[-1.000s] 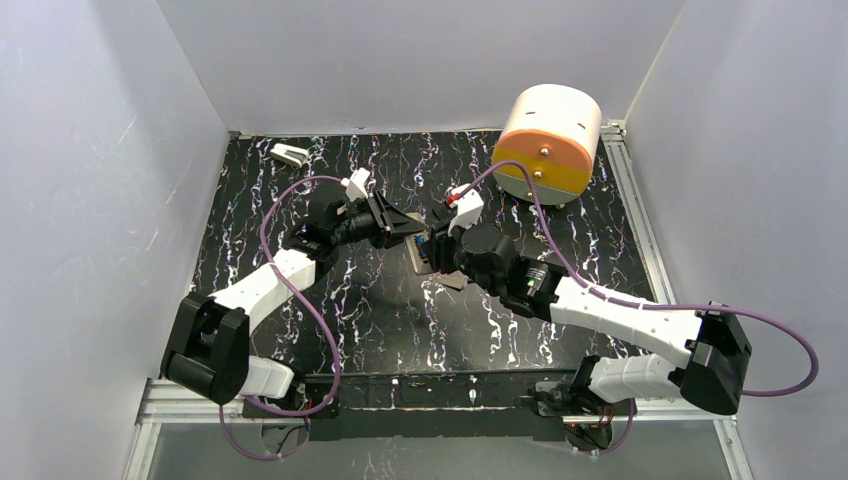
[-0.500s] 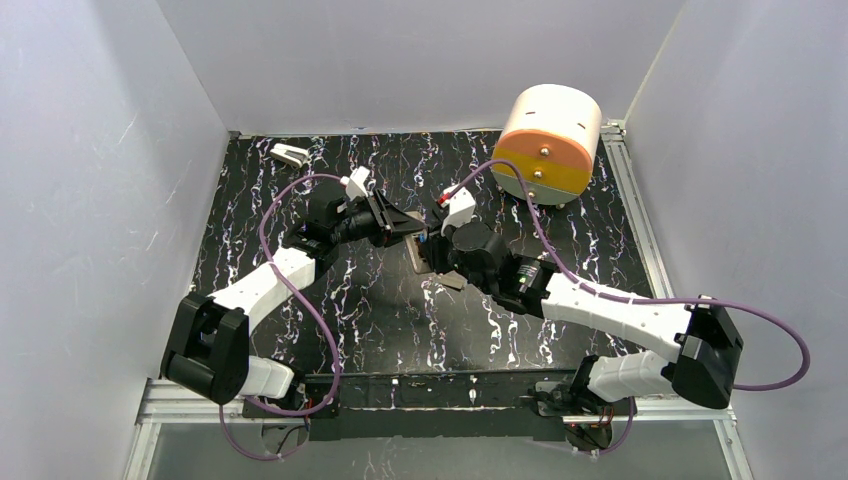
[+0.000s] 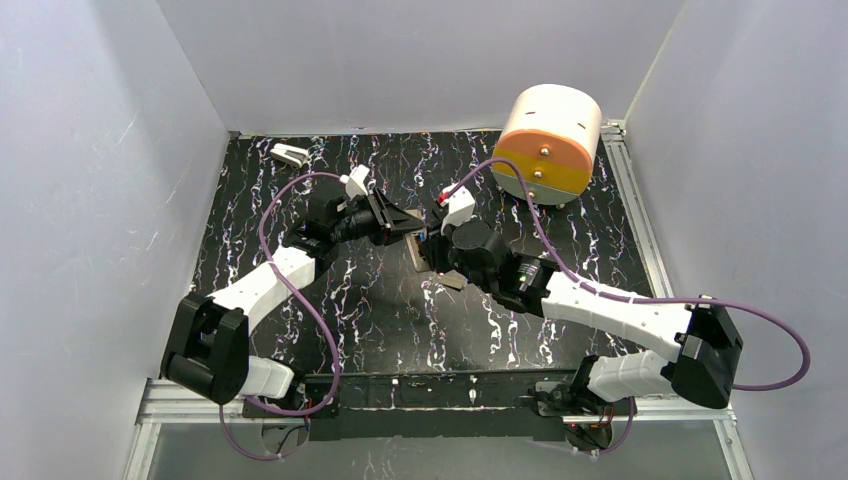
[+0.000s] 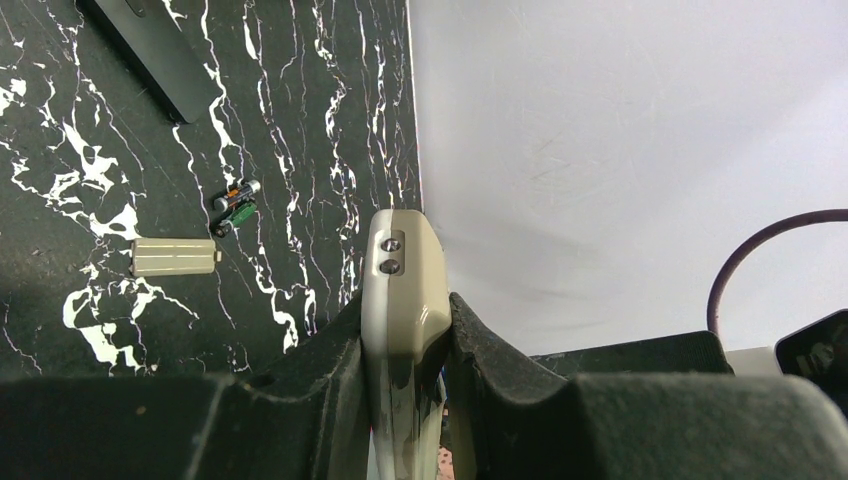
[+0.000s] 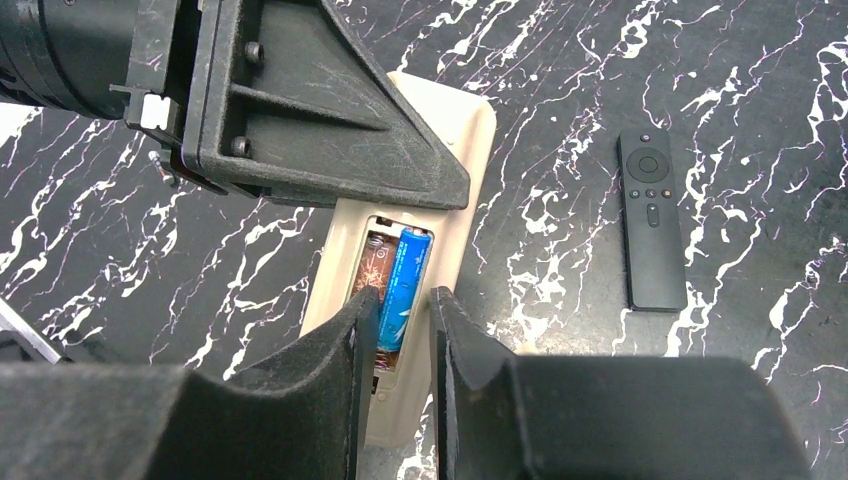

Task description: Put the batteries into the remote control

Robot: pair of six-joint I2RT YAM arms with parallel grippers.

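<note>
- Remote control [image 5: 452,250] is clamped near one end by the left tool [image 4: 403,330], one finger on each side. Its open battery bay is turned toward the right wrist camera.
- Over the last second the right tool [image 5: 403,310] has drawn its fingers closer together. In the overhead view the right arm has also edged in toward the left arm. The left tool's clamp on the remote control has not altered.
- That narrowing over the bay suggests the right tool is settling the blue battery [image 5: 402,280] into place rather than backing off. The first cell looks nearly seated.
- The blue battery lies lengthwise in the right-hand slot of the bay, with its near end between the right tool's fingers. It sits close against one finger, and a thin gap shows at the other. Whether the fingers pinch it or only flank it, I cannot tell.
- The slot [image 5: 372,262] beside it shows a reddish-brown surface, and about half the loading seems left.
- The loose batteries [image 4: 235,205] lie on the counter [image 4: 330,100] near a cream cover [image 4: 173,257], well apart from both tools. One of them probably has to be fetched next.
- A black strip [image 5: 652,220] lies flat on the counter off to the side, untouched.
</note>
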